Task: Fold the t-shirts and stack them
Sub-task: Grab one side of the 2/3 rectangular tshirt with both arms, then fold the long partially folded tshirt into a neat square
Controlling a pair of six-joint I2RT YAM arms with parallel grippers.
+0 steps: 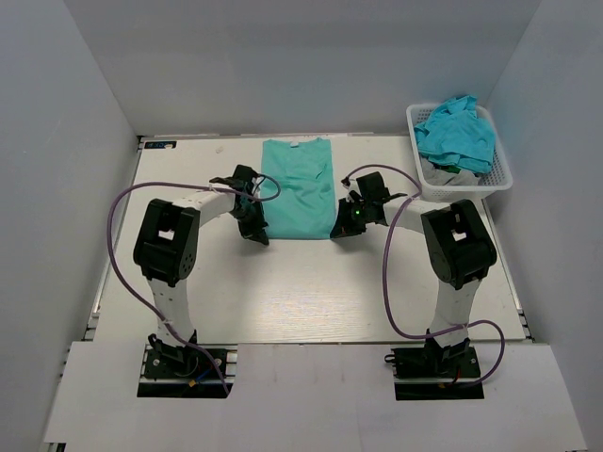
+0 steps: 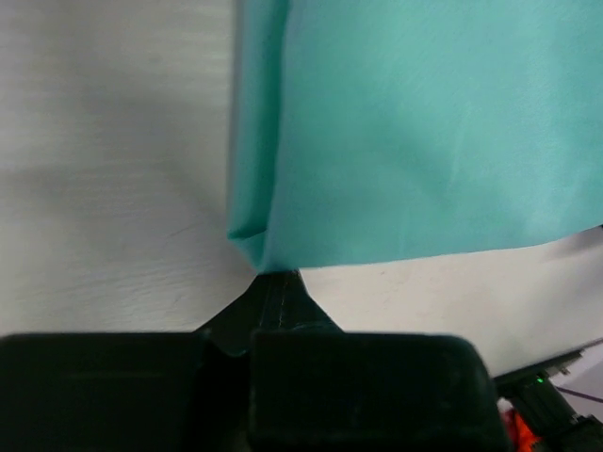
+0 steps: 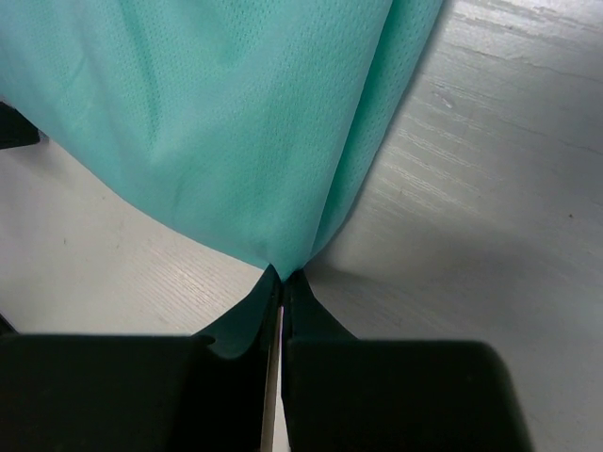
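Top external view, teal t-shirt [image 1: 300,188] lay flat on the tabletop [image 1: 283,292] left of the basket [image 1: 464,191] holding crumpled t-shirts [image 1: 457,132], left fingers [image 2: 273,301] pinched its hem corner farther from the basket, right fingers [image 3: 300,311] clamped the nearer corner.

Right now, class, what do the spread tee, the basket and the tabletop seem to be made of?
Spread tee: thin matte knit, probably synthetic; tiny pinholes show in the right wrist view. Basket: white plastic, apparently, with lattice walls. Tabletop: whitish wood-grain board, perhaps laminate; faint streaks.
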